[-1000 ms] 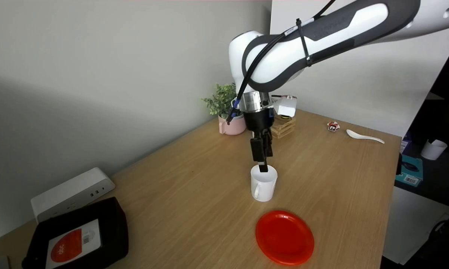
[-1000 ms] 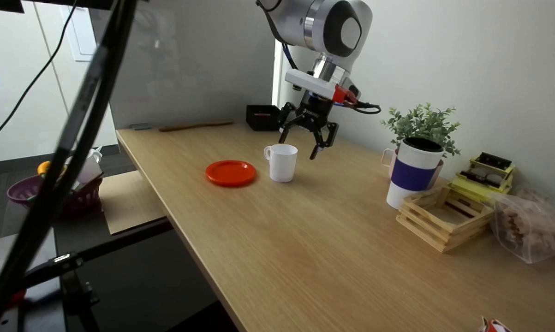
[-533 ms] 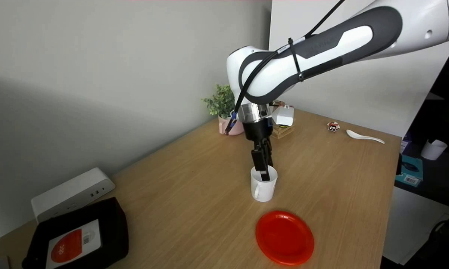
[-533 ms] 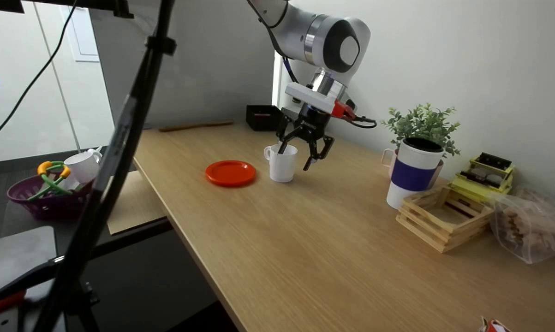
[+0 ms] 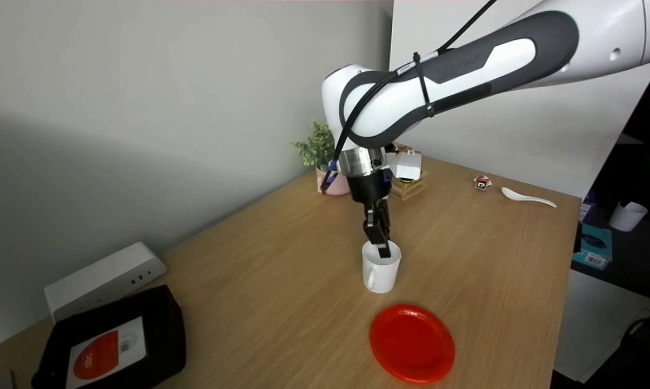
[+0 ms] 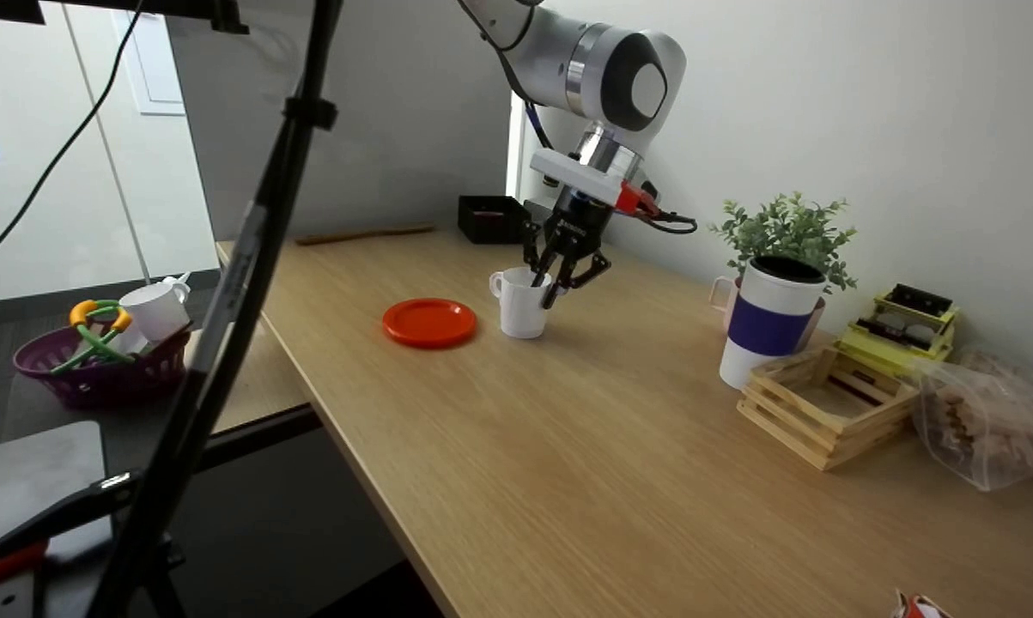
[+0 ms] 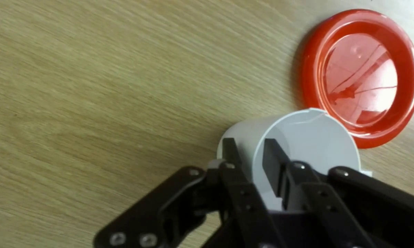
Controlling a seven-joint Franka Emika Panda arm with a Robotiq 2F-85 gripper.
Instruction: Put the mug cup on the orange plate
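The white mug cup (image 5: 385, 278) stands upright on the table in both exterior views, its handle (image 5: 372, 277) facing away from my arm. My gripper (image 7: 251, 148) straddles the mug's near wall: in the wrist view one finger (image 7: 275, 162) reaches inside the rim and another finger (image 7: 230, 151) hangs outside. Space shows between each finger and the wall, so the jaws are partly narrowed but still open. A glossy red-orange plate (image 7: 361, 82), the orange plate, lies flat just beyond the mug with nothing on it. In an exterior view the outer fingertip (image 6: 549, 303) overlaps the mug's side.
A black box (image 5: 168, 335) and a white power strip (image 5: 106, 278) sit along the wall. Toward the opposite end are a tall cup with a blue band (image 6: 765, 326), a potted plant (image 6: 786, 227), a wooden crate (image 6: 786, 425) and a plastic bag (image 6: 993, 429).
My gripper has come down over the mug's wall, one finger entering the mug. Its jaws have narrowed a good deal. Very slightly, the mug has shifted; the plate stays put.
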